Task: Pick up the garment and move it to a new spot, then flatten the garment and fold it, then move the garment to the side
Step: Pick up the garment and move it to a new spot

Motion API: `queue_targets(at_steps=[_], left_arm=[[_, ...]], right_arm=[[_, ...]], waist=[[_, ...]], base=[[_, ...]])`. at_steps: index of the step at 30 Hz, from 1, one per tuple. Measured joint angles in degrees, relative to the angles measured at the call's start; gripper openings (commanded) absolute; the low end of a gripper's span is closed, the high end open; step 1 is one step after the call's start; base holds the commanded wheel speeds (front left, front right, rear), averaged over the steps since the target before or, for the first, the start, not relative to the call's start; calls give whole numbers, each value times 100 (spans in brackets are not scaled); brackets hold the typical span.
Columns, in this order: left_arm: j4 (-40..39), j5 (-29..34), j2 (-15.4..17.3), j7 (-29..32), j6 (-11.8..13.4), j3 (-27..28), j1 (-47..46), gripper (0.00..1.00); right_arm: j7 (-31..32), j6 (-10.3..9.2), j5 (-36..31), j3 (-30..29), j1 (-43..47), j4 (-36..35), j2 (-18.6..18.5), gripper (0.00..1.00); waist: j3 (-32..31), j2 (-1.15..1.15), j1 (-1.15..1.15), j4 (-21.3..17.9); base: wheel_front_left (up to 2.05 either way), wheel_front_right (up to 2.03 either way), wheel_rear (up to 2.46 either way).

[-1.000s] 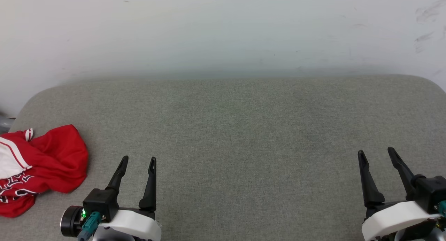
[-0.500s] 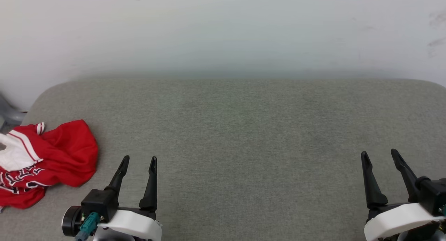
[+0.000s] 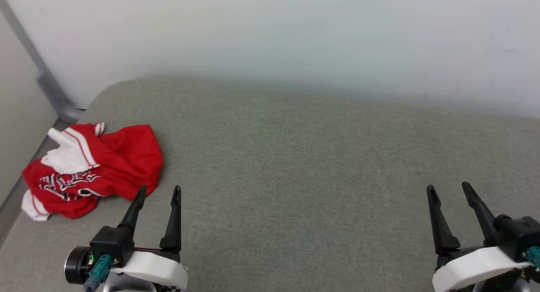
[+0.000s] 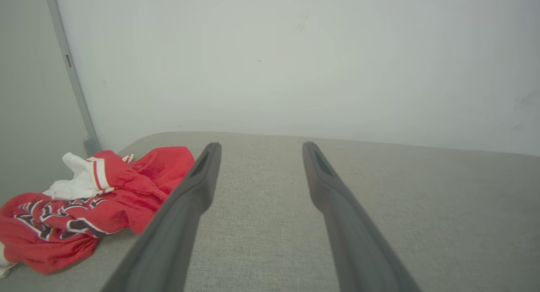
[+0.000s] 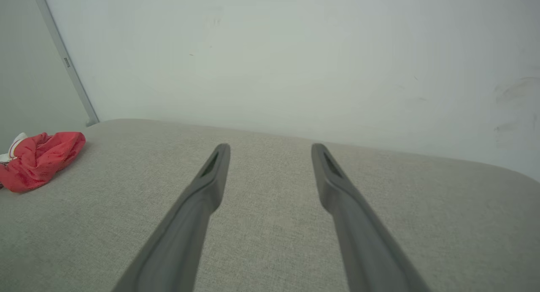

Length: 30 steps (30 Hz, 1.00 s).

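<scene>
- Garment [image 3: 97, 169], head view: a crumpled red-and-white heap near the far left corner of the grey padded surface [image 3: 295, 178], just beyond the left gripper [image 3: 159, 190]. That gripper's jaws stand apart and empty. The right gripper [image 3: 448, 186], well apart at the lower right, is spread too, holding nothing.
- Left wrist view: the garment [image 4: 84, 207] lies left of the parted fingers, black white-edged lettering showing.
- Right wrist view: the garment [image 5: 42, 159] sits far off at the left edge, and the jaws are apart above the grey surface.
</scene>
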Motion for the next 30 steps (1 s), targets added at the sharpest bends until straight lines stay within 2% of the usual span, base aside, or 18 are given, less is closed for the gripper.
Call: queue_targets(at_steps=[18,30], left_arm=[[8,92,142,0,-7,174,-81,100],[76,100,175,0,-8,214,-102,100]], right_arm=[[-52,0,-156,357,-80,49,2,100],[-112,0,-113,421,-206,148,2,100]], waist=[[40,0,0,1122],[79,0,0,1366]], base=[[0,0,0],[0,0,0]])
